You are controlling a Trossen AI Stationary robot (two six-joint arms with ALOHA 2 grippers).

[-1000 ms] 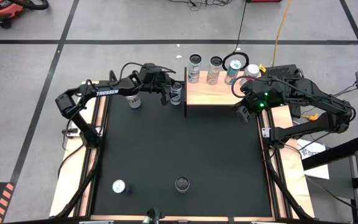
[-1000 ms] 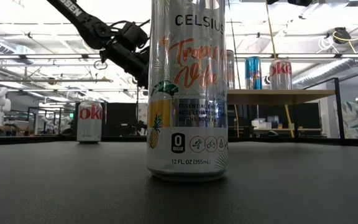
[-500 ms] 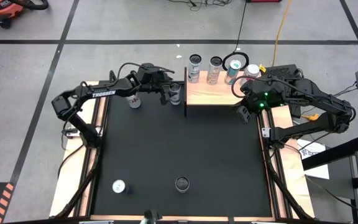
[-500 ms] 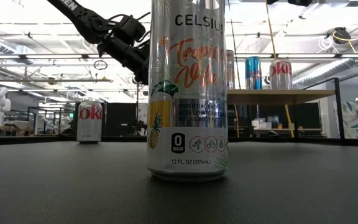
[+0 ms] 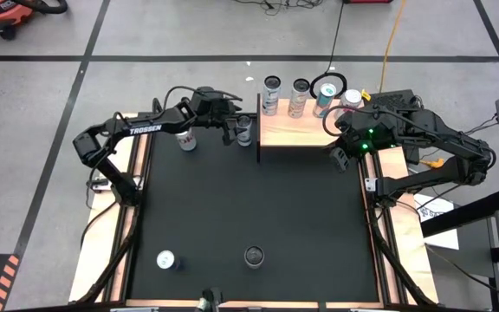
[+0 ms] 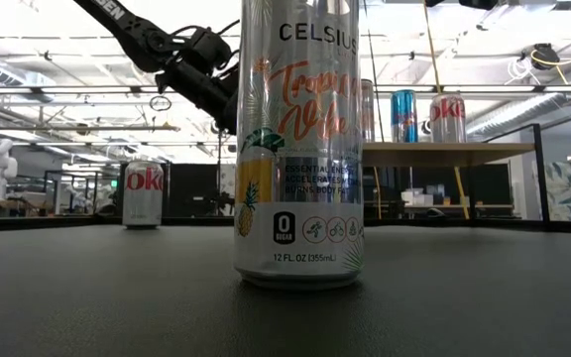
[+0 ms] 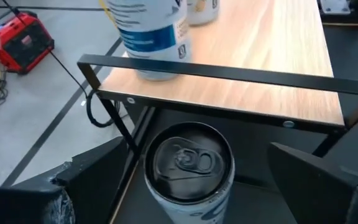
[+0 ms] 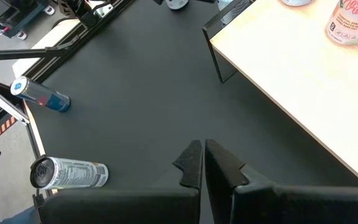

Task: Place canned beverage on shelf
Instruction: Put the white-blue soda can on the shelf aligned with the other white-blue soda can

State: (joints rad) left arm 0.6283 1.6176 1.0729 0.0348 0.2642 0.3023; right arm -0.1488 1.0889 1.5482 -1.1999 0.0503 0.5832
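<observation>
A silver can with a dark top (image 7: 188, 165) stands upright on the black mat (image 5: 258, 199), close to the left edge of the light-wood shelf (image 5: 297, 132). My left gripper (image 5: 236, 130) is open, and its fingers (image 7: 104, 171) stand on either side of the can (image 5: 244, 130) without touching it. The shelf's black metal edge (image 7: 229, 73) is just beyond the can. My right gripper (image 8: 202, 163) is shut on nothing and hangs above the mat near the shelf's right corner (image 5: 340, 158).
Several cans (image 5: 300, 97) stand along the shelf's far edge. A Diet Coke can (image 5: 186, 139) stands on the mat left of my left gripper. Near the table's front edge are a blue can (image 5: 166, 260) and a Celsius can (image 6: 298, 149).
</observation>
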